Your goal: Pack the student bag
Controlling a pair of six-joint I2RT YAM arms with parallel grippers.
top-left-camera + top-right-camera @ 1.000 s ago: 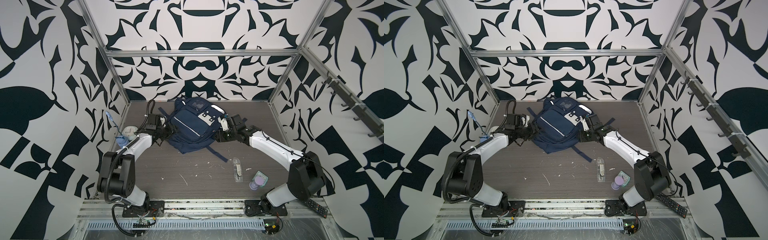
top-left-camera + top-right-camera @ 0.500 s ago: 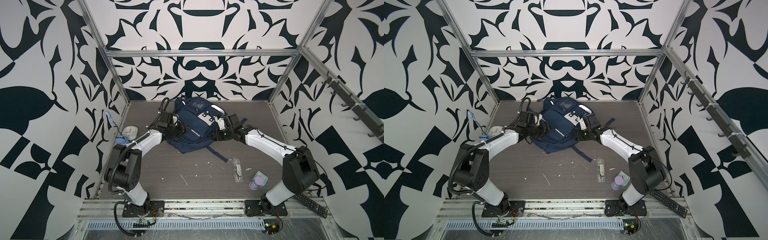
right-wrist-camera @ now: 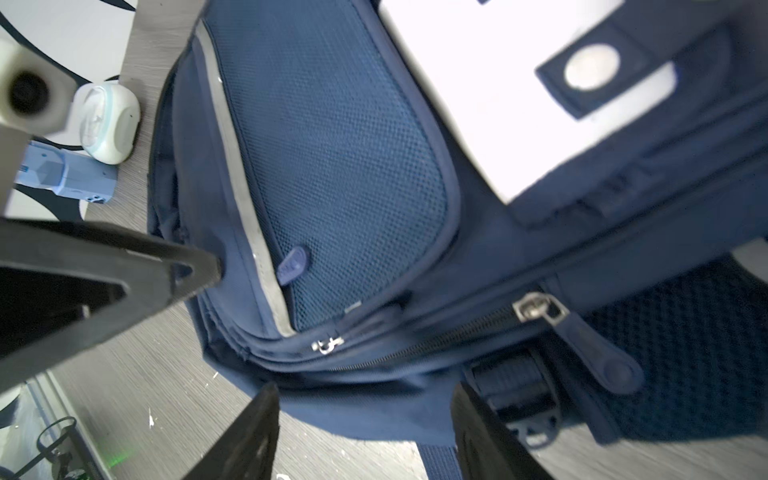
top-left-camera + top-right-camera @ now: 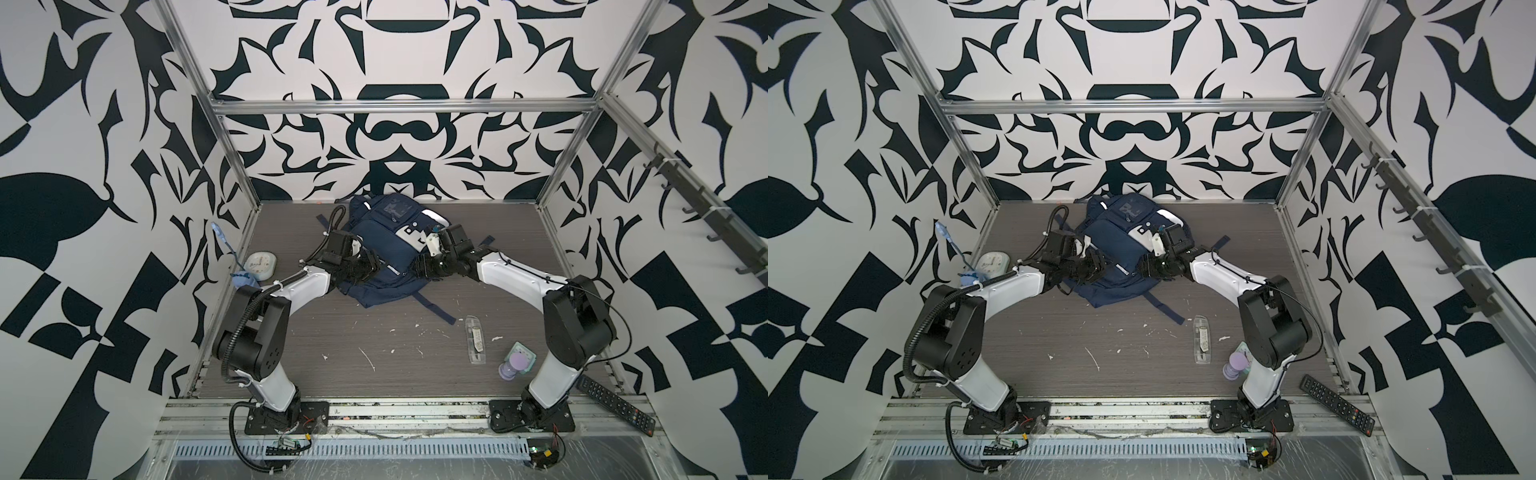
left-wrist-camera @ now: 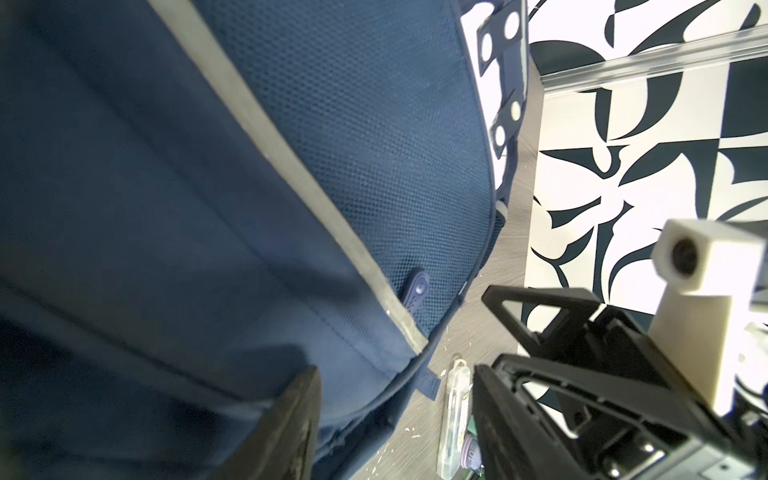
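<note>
student bag matt navy cloth; table rough wood-grain.

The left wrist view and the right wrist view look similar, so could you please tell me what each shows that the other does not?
Only the left wrist view shows the clear case lying past the bag's corner. Only the right wrist view shows the white clock, the light blue object beside it, and a metal zip slider. Both show the student bag, with its mesh pocket, grey reflective strip and blue zip tab.
</note>
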